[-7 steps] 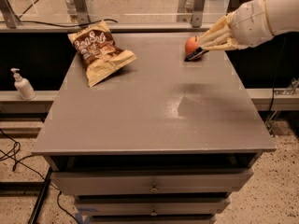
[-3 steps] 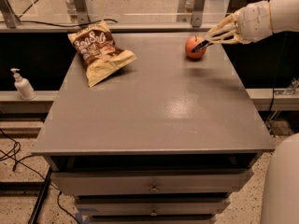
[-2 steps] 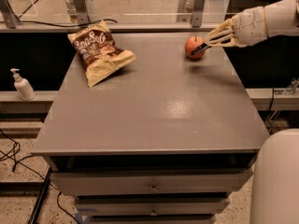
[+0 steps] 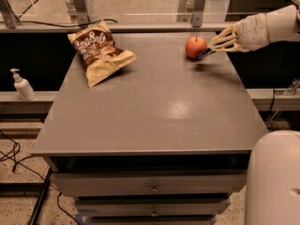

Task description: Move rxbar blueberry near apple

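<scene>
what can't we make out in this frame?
- rxbar blueberry: the camera view shows only a dark sliver sticking out of the hand, which is starting to open. The fingers cover the rest, and the lettering is too small to read.
- Whether the bar touches the apple or sits just beside it: too close to tell.
- Arm: cut off by the right edge.
- White robot body: cut off by the bottom-right corner.

The small round red-orange apple (image 4: 195, 47) sits upright near the far right corner of the grey table (image 4: 154, 111). Just beside it on the right, the dark navy flat snack bar (image 4: 205, 55) hangs tilted, still in the pale gripper (image 4: 212, 49).
</scene>
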Controlling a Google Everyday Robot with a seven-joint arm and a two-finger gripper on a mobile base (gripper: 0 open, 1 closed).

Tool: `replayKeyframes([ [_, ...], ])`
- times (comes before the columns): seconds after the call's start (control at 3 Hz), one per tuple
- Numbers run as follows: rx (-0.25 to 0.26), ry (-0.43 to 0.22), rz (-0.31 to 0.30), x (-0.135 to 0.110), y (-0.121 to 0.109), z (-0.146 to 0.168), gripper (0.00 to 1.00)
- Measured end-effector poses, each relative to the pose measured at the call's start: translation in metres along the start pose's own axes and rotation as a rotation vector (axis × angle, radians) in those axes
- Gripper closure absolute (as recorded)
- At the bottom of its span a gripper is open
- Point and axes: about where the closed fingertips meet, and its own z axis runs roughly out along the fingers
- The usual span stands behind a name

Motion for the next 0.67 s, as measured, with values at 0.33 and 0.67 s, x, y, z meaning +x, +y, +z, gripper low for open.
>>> replayKeyframes([
  [0.33,-0.016,0.007,0.022,0.0058,0.0048,0.0047,0.59],
  [0.67,-0.038,0.009,0.034,0.0067,0.0081,0.0119,0.35],
])
